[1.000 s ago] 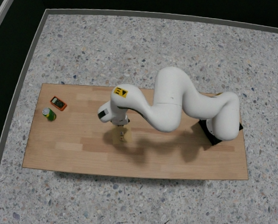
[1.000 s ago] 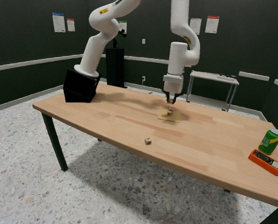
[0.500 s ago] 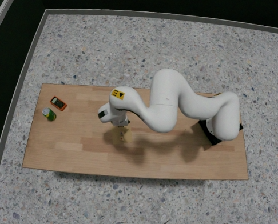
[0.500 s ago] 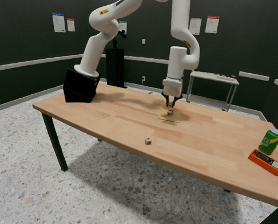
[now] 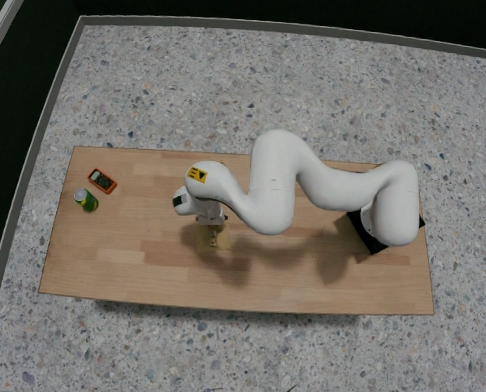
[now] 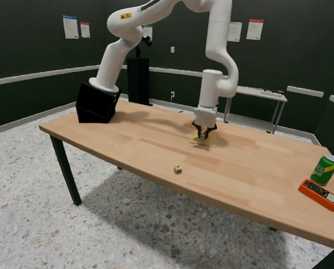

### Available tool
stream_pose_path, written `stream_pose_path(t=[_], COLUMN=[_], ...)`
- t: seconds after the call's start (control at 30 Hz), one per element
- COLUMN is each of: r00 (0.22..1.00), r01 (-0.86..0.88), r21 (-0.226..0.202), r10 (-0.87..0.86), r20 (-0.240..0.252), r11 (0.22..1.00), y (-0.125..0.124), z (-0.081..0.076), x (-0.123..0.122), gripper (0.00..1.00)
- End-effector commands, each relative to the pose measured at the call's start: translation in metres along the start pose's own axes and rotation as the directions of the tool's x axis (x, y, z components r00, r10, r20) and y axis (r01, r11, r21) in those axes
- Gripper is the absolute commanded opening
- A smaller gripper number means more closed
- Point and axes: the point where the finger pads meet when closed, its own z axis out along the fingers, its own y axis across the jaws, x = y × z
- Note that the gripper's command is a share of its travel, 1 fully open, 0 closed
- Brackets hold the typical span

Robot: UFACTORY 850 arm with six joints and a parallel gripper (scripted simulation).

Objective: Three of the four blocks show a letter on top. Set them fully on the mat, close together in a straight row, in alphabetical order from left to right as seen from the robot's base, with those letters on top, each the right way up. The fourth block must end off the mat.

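The small tan mat [image 6: 203, 140] lies in the middle of the wooden table; it also shows in the overhead view [image 5: 215, 238]. My gripper [image 6: 204, 132] points straight down, low over the mat, and is shut on a small pale letter block [image 6: 203, 134]. In the overhead view my wrist [image 5: 208, 212] covers the fingers, and small blocks [image 5: 212, 239] show in a line on the mat just below it; their letters are too small to read. One more pale block [image 6: 177, 169] sits alone off the mat, near the table edge; my arm hides it in the overhead view.
A green can [image 6: 324, 169] and an orange handheld meter [image 6: 319, 194] stand at the table end far from my base; both also show in the overhead view, the can [image 5: 86, 199] and the meter [image 5: 102, 180]. My black base [image 6: 95, 103] sits at the other end.
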Motion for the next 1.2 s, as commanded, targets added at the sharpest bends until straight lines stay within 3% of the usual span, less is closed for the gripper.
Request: stream_pose_path(t=[0.0,1.17], r00=[1.0,1.0], r01=[0.001,0.001], r21=[0.007,0.007], r10=[-0.001,-0.001], r20=[0.001,0.001], r11=[1.0,1.0], y=[-0.0015,-0.0014], z=[0.0094,0.0149], x=[0.0001,0.0001], gripper=[0.23,0.23])
